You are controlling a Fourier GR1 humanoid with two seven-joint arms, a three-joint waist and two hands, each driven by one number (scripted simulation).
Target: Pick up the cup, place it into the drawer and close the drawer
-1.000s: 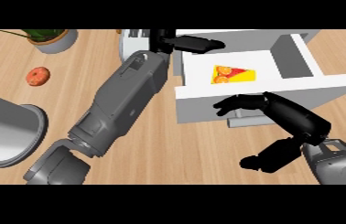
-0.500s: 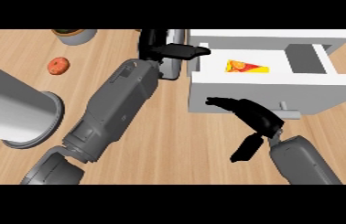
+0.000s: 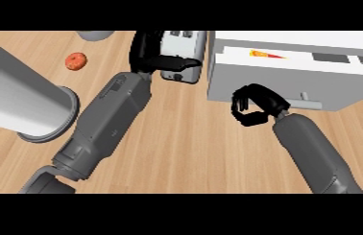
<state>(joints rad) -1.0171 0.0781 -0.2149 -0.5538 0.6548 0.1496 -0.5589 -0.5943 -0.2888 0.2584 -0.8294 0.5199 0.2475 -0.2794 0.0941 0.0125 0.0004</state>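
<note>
I read right hand (image 3: 254, 107) curled, holding nothing, against white drawer (image 3: 284, 80) front beside handle (image 3: 309, 104); skewed push risks jamming. Left hand (image 3: 157, 61) is at white toaster.

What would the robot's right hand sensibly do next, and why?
Probably push the drawer front further in. The right hand, fingers curled and holding nothing, sits against the white front beside the small grey handle, and a strip of the drawer's inside, with something yellow and red, shows above it. The left hand is off by a white appliance.
</note>
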